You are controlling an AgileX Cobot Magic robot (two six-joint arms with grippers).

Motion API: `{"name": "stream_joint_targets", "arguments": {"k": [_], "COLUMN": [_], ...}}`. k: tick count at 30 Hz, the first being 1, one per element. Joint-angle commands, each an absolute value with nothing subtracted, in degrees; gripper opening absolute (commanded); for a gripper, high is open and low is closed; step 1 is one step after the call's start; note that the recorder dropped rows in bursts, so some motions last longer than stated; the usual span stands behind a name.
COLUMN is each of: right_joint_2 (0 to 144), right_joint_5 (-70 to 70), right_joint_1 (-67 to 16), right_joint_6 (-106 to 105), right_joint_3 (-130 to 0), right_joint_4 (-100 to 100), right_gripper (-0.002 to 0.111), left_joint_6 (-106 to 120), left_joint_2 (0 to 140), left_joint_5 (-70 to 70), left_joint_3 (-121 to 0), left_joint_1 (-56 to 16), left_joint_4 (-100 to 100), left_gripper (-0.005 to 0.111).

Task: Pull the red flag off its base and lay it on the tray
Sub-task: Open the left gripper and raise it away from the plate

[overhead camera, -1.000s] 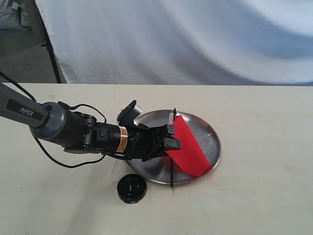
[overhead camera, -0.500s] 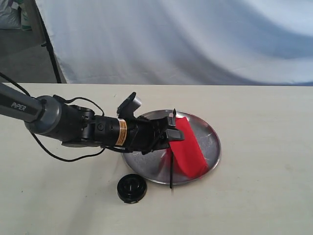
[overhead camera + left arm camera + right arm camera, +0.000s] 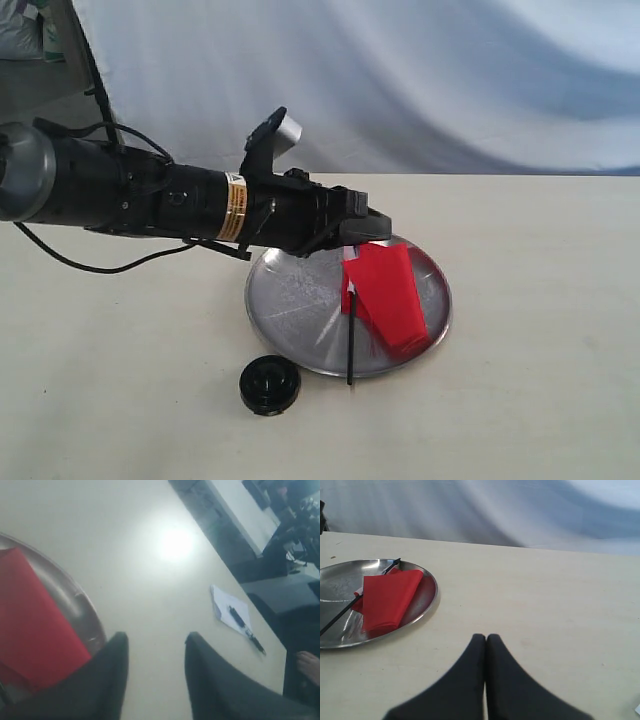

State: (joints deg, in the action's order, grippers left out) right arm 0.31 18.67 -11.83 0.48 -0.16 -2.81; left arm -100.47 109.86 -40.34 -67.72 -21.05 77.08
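Observation:
The red flag (image 3: 390, 295) lies flat on the steel tray (image 3: 290, 310), its thin black pole (image 3: 350, 345) sticking out over the tray's near rim. The small black base (image 3: 269, 385) sits on the table just in front of the tray. My left gripper (image 3: 372, 230) hovers above the tray's far side, open, with nothing between its fingers. In the left wrist view the flag (image 3: 35, 640) and tray rim (image 3: 87, 612) lie beside the open left gripper (image 3: 155, 640). The right wrist view shows the flag (image 3: 387, 597) on the tray (image 3: 422, 597), well away from the shut, empty right gripper (image 3: 486, 639).
A white sheet of paper (image 3: 226, 611) with a pen (image 3: 245, 629) lies on the table far from the tray. A pale cloth backdrop (image 3: 400, 80) hangs behind the table's far edge.
My left gripper has let go of the flag and risen away from the tray, almost straight up. The flag has settled flat on the tray.

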Motion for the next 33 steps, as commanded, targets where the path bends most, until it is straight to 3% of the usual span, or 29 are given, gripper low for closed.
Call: {"name": "stream_joint_targets", "arguments": {"k": [1, 2, 18, 28, 33], "right_joint_2": [0.00, 0.00, 0.00, 0.00, 0.00], "right_joint_5": [18.33, 18.33, 18.33, 18.33, 18.33], "right_joint_1": [-11.54, -11.54, -11.54, -11.54, -11.54], "right_joint_6": [0.63, 0.63, 0.63, 0.63, 0.63], "right_joint_3": [0.00, 0.00, 0.00, 0.00, 0.00], "right_joint_4": [-2.84, -2.84, -2.84, -2.84, -2.84], "right_gripper": [0.000, 0.000, 0.000, 0.000, 0.000], "left_joint_6": [-100.27, -100.27, -94.34, -94.44, -90.26], "left_joint_2": [108.05, 107.93, 103.58, 85.87, 75.07], "left_joint_5": [-41.73, -42.31, -49.19, -59.69, -50.31], "left_joint_3": [-67.84, -67.84, -67.72, -67.00, -57.49], "left_joint_1": [-21.29, -21.29, -21.29, -21.29, -21.29], "left_joint_4": [85.73, 87.18, 89.69, 89.68, 89.44], "left_gripper": [0.008, 0.000, 0.000, 0.000, 0.000]}}
